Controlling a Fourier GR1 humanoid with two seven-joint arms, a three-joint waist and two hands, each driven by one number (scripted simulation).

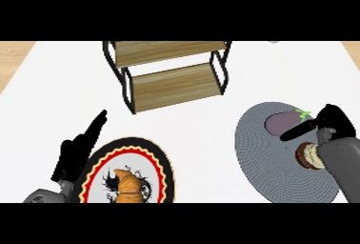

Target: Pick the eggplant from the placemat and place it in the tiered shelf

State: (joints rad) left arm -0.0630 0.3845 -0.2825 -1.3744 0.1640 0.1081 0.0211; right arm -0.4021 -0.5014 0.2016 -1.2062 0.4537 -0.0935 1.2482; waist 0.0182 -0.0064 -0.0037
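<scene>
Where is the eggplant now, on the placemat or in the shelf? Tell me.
On the placemat. The eggplant lies at its far edge, the right hand over it; both shelf tiers show bare wood.

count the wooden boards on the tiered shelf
2. The upper board sits at the back of the tiered shelf, near the counter's far edge. The lower board sits in front of it, closer to the robot. Both are bare; no further boards show.

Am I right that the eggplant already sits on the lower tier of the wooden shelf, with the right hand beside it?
Not quite. In the head view the eggplant lies on the grey placemat, not on the tiered shelf. The right hand is indeed beside it, fingers reaching over it.
</scene>
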